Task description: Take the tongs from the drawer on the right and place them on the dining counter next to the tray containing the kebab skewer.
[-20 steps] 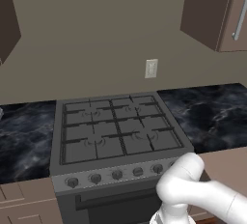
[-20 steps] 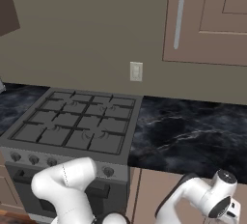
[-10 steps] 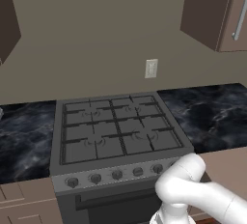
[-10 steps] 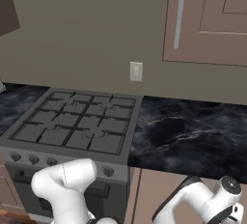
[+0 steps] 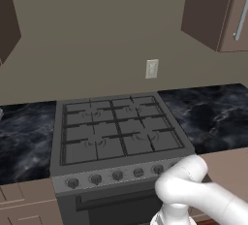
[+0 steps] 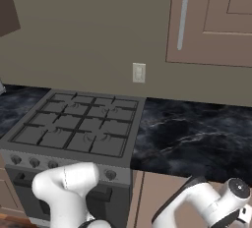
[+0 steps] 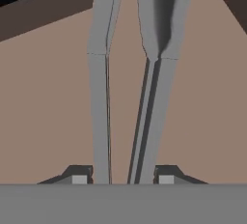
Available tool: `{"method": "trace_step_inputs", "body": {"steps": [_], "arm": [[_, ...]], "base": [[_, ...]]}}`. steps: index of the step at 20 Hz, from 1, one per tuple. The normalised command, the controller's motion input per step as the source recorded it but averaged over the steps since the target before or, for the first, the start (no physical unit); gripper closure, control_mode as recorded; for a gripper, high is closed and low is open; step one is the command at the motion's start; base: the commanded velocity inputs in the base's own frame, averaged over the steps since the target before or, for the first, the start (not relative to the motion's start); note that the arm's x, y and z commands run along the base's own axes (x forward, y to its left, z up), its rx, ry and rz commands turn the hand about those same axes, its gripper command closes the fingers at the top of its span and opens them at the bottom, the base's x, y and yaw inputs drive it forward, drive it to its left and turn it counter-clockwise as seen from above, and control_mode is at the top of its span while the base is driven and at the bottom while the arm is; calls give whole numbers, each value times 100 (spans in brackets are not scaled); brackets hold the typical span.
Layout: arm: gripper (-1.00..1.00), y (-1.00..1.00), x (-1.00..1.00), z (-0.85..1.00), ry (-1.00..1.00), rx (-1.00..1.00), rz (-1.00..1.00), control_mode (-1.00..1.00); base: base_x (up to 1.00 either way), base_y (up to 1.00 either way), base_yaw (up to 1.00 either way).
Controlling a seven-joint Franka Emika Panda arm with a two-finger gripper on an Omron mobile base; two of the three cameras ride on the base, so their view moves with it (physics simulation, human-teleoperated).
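Note:
In the hand view the silver-grey tongs run lengthwise away from me, their two long arms side by side. My gripper is shut on the tongs. One dark fingertip presses the outside of the left arm and the other presses the outside of the right arm. Under the tongs is the light-brown wooden floor of the drawer, with a dark edge at its far end. The dining counter, the tray and the kebab skewer are out of view.
A grey gas stove stands straight ahead, with narrow black marble counter on both sides. Brown wall cabinets hang above the right counter. My white arm reaches down low at the right, below the counter edge.
The arm has shifted only slightly at the lower right. The jaws have kept the same width.

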Motion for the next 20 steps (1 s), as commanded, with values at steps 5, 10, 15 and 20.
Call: {"method": "trace_step_inputs", "body": {"steps": [5,10,15,20], "arm": [[100,8,0,64,6,-3,0,-100],[100,16,0,60,3,-5,0,-100],[100,27,0,54,0,-6,0,-100],[100,31,0,55,0,-6,0,-100]], "base": [[0,0,0],[0,0,0],[0,0,0],[0,0,0]]}}
